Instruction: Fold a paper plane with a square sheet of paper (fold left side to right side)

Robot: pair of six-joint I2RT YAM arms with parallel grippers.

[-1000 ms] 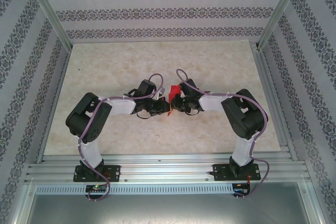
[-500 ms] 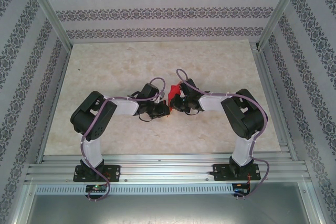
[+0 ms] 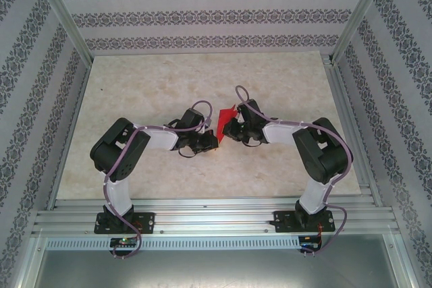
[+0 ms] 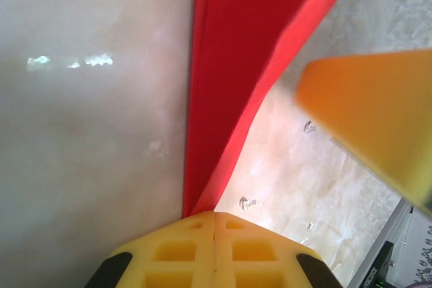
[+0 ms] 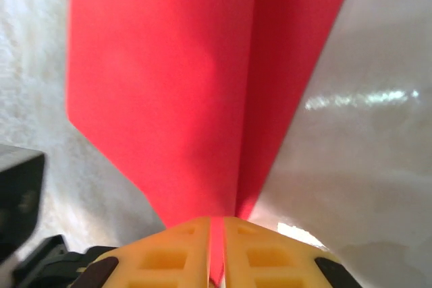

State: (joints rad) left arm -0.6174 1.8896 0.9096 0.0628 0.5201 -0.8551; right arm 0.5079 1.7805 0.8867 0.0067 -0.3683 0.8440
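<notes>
L arm (image 3: pixel 120 156) stood on its base at the near edge, elbow bent, forearm reaching in twd the middle of the marbled tabletop (image 3: pixel 148 85). L tool (image 3: pixel 204 141) sat low, just L of centre, and was clenched: in the L wrist view its yellow pads (image 4: pixel 175 254) were pressed flush, w/ one thin seam btwn them and no gap. The narrow end of the red paper (image 4: pixel 229 65) ran right down to those tips. Whether it was nipped in the seam or only lay against them, I couldn't tell. From there the paper widened away from the tips as a creased strip, w/ one flap lifted along a fold. A blurred yellow finger (image 4: pixel 378 112) of the other tool hung at the R of that view, apart from the paper's edge.

From above, the paper showed as a small red pointed shape btwn the two tools, approx mid-tabletop, and closer to the R tool (image 3: pixel 233 129). Couldn't tell if it rested on the tabletop or hung just over it.

R tool was slightly open at the paper. In the R wrist view a red sliver filled the slit btwn its yellow fingertips (image 5: pixel 270 254), and the paper fanned out beyond them in two panels split by a centre crease. The L panel was broad, the R one narrower and darker. A dark blurred housing (image 5: pixel 20 193) sat at that view's L edge. R arm (image 3: pixel 324 160) was bent at the elbow, base at the near edge.
</notes>
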